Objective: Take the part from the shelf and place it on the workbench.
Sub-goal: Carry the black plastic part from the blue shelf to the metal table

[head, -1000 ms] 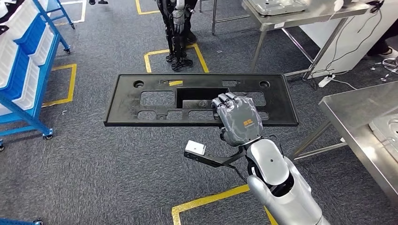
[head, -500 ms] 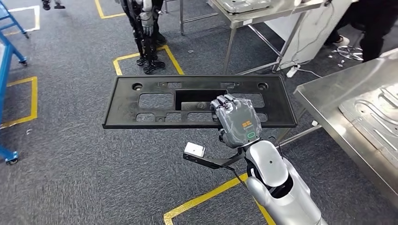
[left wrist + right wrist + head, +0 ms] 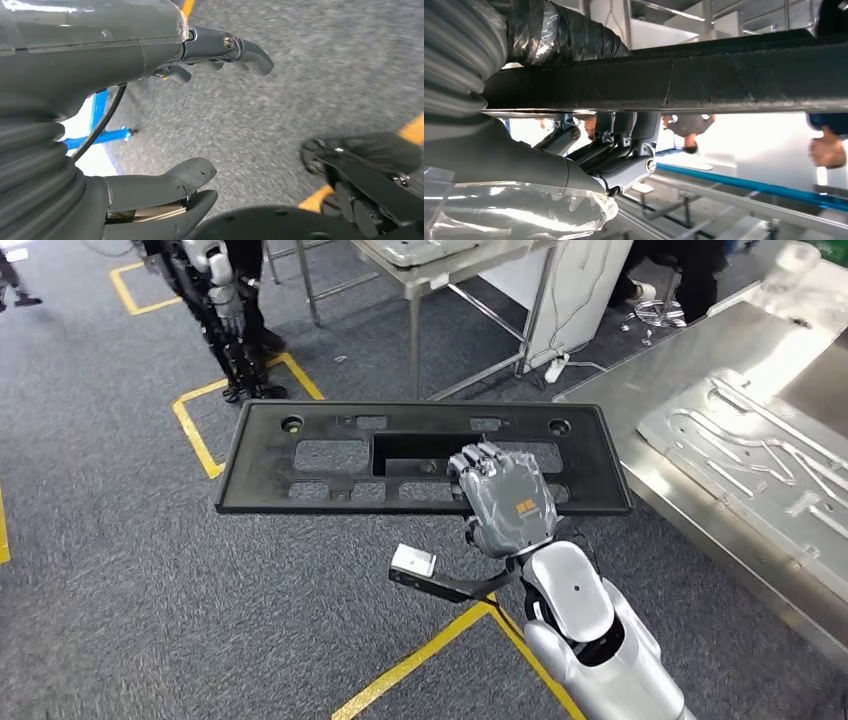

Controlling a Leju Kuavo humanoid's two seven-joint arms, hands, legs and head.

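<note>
The long black panel [image 3: 425, 456] hangs level over the carpet, just left of the steel desk [image 3: 640, 455], with only the right hand [image 3: 508, 502] gripping its near edge. Off-center like that, it could tip or clip the desk edge; the left hand [image 3: 165, 125] has its fingers [image 3: 250, 50] spread, holding nothing.

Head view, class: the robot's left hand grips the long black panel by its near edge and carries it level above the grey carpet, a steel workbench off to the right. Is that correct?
Not quite. In the head view the right hand grips the black panel, not the left. The rest holds: near edge, level above the carpet, steel workbench to the right.
</note>
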